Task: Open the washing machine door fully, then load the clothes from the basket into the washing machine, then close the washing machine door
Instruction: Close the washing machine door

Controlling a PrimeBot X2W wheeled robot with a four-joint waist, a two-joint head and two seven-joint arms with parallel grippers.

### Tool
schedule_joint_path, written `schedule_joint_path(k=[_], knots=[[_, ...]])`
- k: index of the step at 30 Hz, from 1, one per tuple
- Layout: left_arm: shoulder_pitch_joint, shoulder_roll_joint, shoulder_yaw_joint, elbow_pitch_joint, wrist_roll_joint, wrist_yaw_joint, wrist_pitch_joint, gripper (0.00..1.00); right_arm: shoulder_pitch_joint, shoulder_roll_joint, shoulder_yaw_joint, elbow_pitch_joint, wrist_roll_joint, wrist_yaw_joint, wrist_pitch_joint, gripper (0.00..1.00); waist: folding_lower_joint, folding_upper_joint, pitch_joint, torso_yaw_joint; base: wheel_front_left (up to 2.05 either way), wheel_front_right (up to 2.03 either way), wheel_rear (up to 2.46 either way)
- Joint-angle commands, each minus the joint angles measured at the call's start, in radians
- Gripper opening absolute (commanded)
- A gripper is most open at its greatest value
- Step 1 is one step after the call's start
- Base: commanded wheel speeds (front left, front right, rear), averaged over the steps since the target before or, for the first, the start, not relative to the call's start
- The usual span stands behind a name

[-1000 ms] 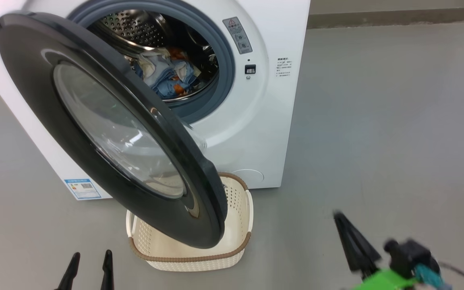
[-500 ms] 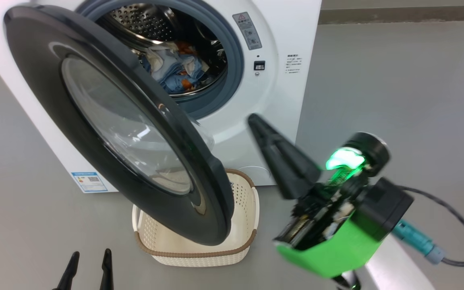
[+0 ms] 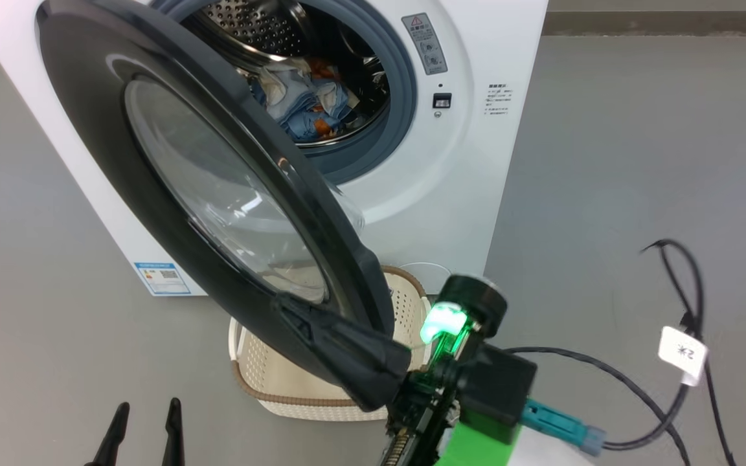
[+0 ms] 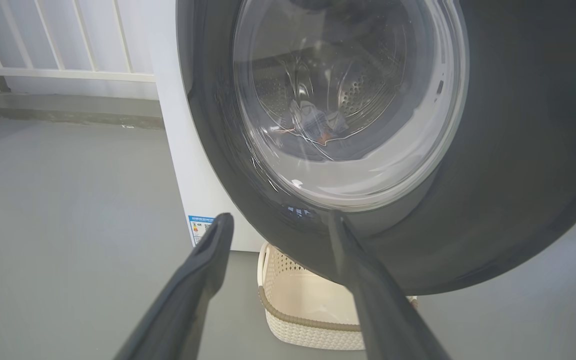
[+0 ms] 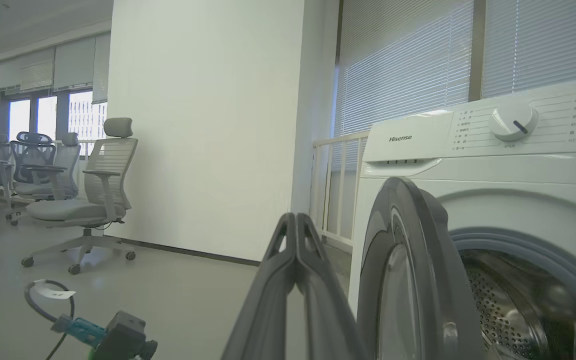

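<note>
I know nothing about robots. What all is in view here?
washing machine: one, white, centre, front open
washing machine door: one, glossy black with clear window, swung open above the basket
clothes: one bundle, light blue, cream and orange, inside the machine
basket: one, cream with brown rim, standing below the door
label: one, blue, low on the machine's front
office chairs: several, grey, background room
cable: one, black, right side
left gripper: one, dark, open, lower left
right gripper: one, dark, shut, by the door's lower edge
</note>
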Motion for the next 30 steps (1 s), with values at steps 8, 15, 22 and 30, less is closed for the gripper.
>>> schedule_joint_path(k=[8,15,22,30], knots=[[-0.041,0.005,0.018,-0.034,-0.006,-0.002,-0.006,1.00,0.043,0.021,0.044,0.110,0.072,0.001,-0.005,0.00,0.0000,-0.0001,0.015,0.012,0.00,0.00,0.00],[-0.055,0.005,-0.001,-0.037,-0.007,-0.002,-0.006,1.00,0.041,0.021,0.041,0.251,0.099,0.001,-0.005,0.00,0.0000,-0.0001,0.037,0.025,0.00,0.00,0.00],[-0.066,0.005,-0.013,-0.045,-0.009,-0.002,-0.006,1.00,0.022,0.022,0.012,0.300,0.113,0.001,-0.005,0.00,0.0000,-0.0001,0.064,0.045,0.00,0.00,0.00],[-0.079,0.005,-0.010,-0.050,-0.002,-0.002,-0.006,1.00,-0.012,0.022,-0.063,0.314,0.111,0.001,-0.005,0.00,0.0000,-0.0001,0.107,0.056,0.00,0.00,0.00]])
